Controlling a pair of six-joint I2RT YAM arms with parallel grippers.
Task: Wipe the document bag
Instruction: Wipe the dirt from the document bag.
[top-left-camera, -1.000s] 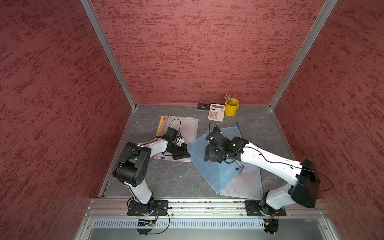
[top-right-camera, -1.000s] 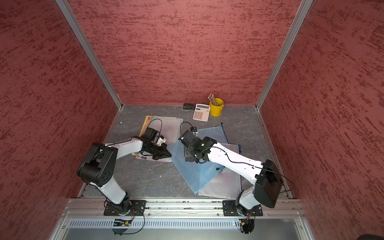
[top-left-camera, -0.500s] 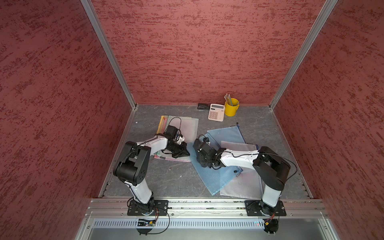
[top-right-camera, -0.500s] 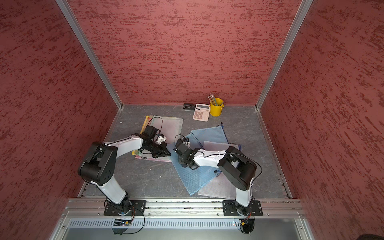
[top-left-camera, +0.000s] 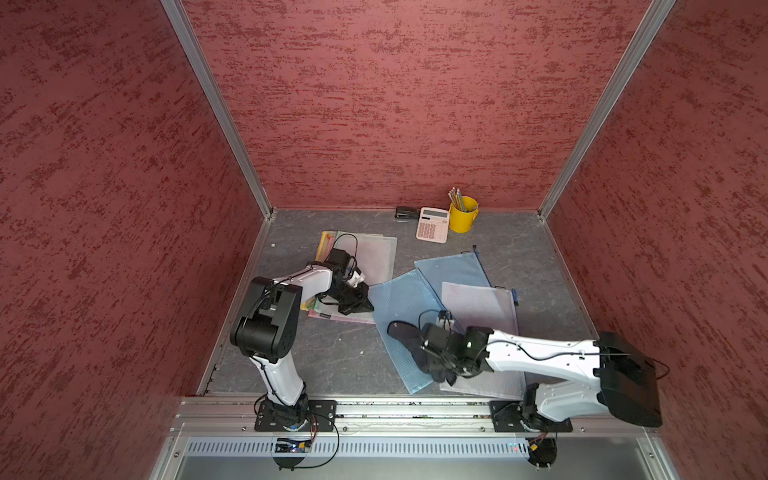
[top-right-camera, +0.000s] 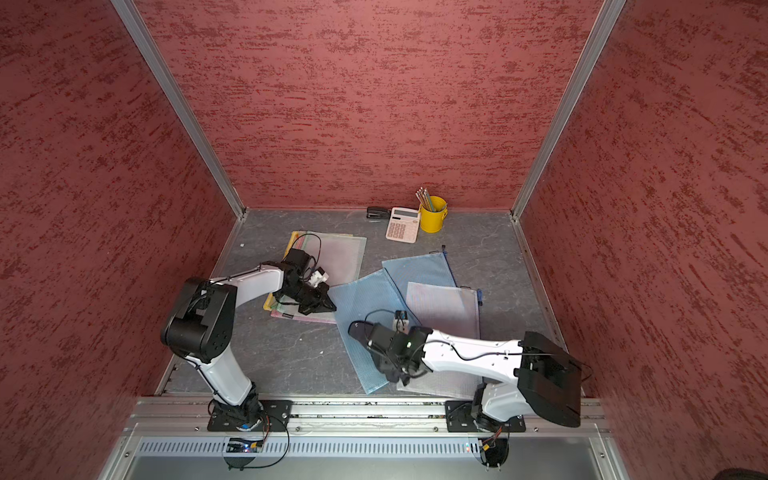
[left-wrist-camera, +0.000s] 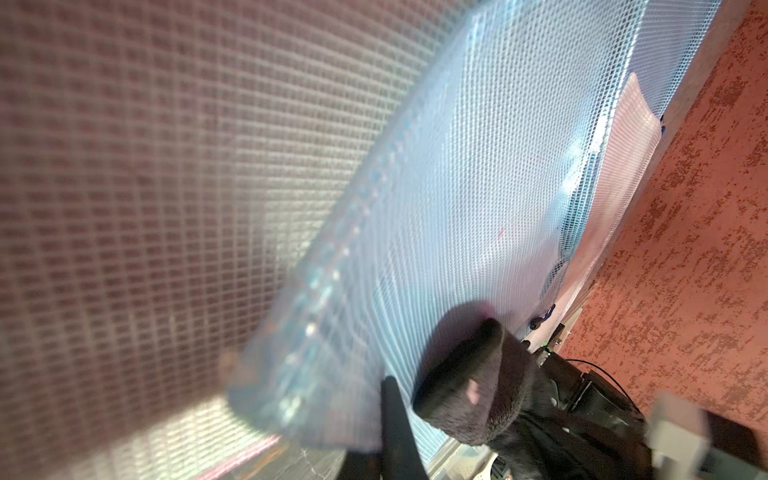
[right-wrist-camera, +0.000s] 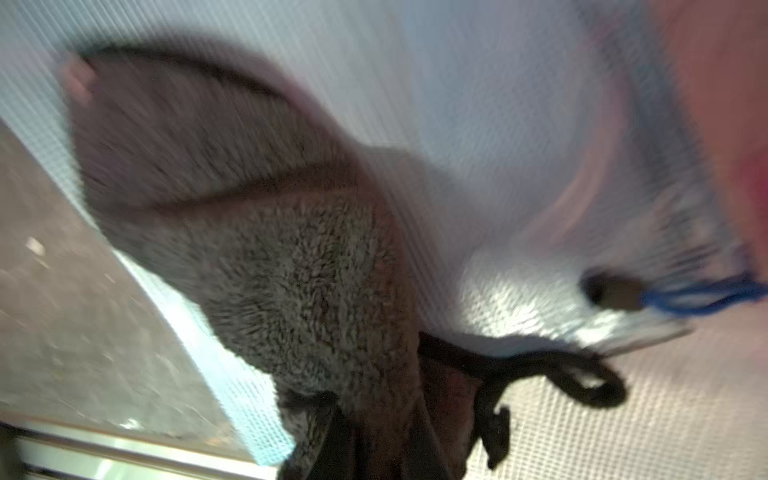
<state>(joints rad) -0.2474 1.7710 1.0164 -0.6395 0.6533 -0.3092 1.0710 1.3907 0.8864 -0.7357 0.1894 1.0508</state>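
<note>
On the grey tabletop (top-left-camera: 332, 357) lie a stapler (top-left-camera: 406, 213), calculator (top-left-camera: 432, 225), yellow pencil cup (top-left-camera: 463, 215) and blue document bag (top-left-camera: 399, 305).

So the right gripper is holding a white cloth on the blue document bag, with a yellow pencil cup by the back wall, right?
Not quite: the cloth is dark grey, not white, as the right wrist view shows. The rest holds: the right gripper is shut on it on the blue document bag, and the yellow pencil cup stands by the back wall.

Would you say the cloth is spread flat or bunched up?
Bunched: the cloth lies in folds from the right gripper onto the blue bag.
</note>
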